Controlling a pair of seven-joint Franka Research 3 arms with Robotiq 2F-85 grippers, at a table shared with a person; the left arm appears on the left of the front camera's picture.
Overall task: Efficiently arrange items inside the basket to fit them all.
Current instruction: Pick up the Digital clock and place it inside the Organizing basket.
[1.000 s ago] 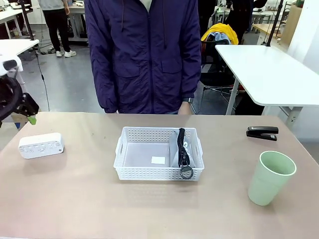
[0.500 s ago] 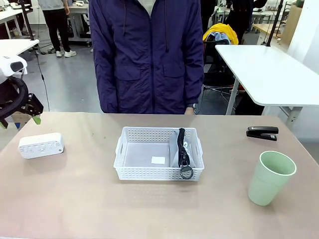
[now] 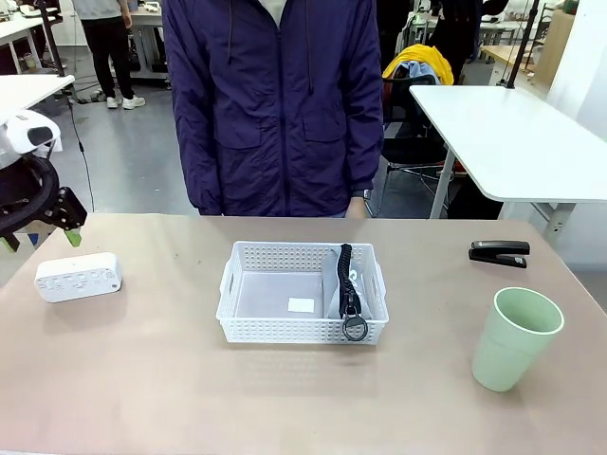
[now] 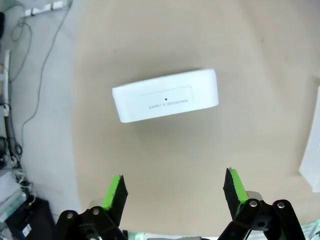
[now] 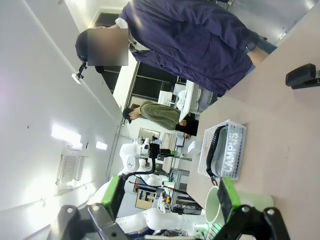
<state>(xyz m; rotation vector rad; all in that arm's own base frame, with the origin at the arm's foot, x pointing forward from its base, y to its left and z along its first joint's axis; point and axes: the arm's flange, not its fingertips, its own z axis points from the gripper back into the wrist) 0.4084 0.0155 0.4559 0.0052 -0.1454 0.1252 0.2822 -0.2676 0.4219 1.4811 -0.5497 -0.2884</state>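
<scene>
1. Fingers. My left fingers [image 4: 115, 192] stand fully apart and hold nothing. They hang above the counter [image 3: 142, 379] near its left edge. My right fingers [image 5: 226, 197] are likewise apart and empty.

2. Target. The small white box [image 4: 166, 95] lies flat on the counter ahead of my left fingers and apart from them. Its long side runs almost parallel to the line between my pads, slightly tilted.

3. Recommended procedure, as I judge it.
- Move forward until the box is centred between the pads.
- Roll the wrist about a quarter turn so the pads close on the two long faces. The narrow span is the safer grip.
- Descend vertically, then close at mid-length so the box does not swing.
- Set it in the free left half of the basket [image 3: 285, 330], tight against a wall, to save floor space.

4. Other items. The grey pouch [image 3: 346, 284] stands on edge along the basket's right wall, zipper up, ring at the near end. The black stapler [image 3: 499, 252] and the pale green cup [image 3: 512, 338] wait on the counter to the right, well apart from the basket. A person [image 3: 275, 104] stands at the far side.

5. Markings. The right wrist view shows "CAMPUS" on the pouch. The box carries small inverted print, probably "SNOOZE/LIGHT"; it is too fine to confirm.
</scene>
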